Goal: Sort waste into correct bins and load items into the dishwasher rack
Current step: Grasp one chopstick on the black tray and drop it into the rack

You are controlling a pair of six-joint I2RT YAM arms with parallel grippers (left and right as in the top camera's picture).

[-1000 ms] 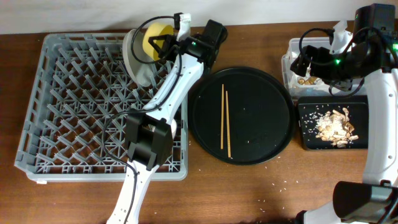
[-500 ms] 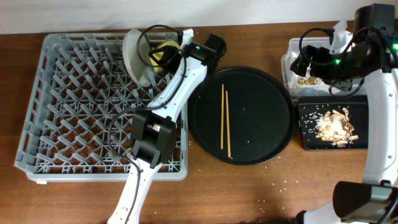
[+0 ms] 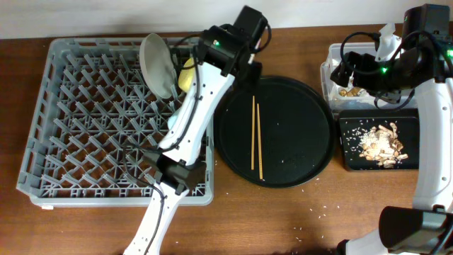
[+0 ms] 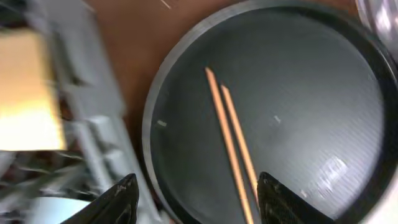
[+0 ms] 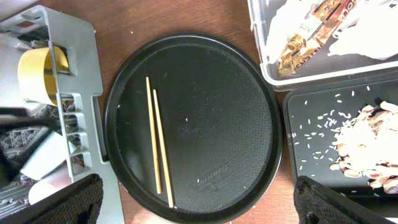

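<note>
On round tray [image 5: 211, 93]: chopsticks [image 5: 155, 140]; tub [image 5: 256, 37]: wrapper [image 5: 295, 43]; black tray [image 5: 311, 124]: scraps [image 5: 367, 140]; rack [image 3: 71, 120]: bowl [image 5: 37, 74]; left claw [image 4: 200, 199], right claw [image 5: 199, 202] wide.

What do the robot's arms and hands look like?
The left arm and right arm have white links, black joint housings, looping black cables and a small green light each. The left hand has textured black fingers; the right hand has black textured ones.
</note>
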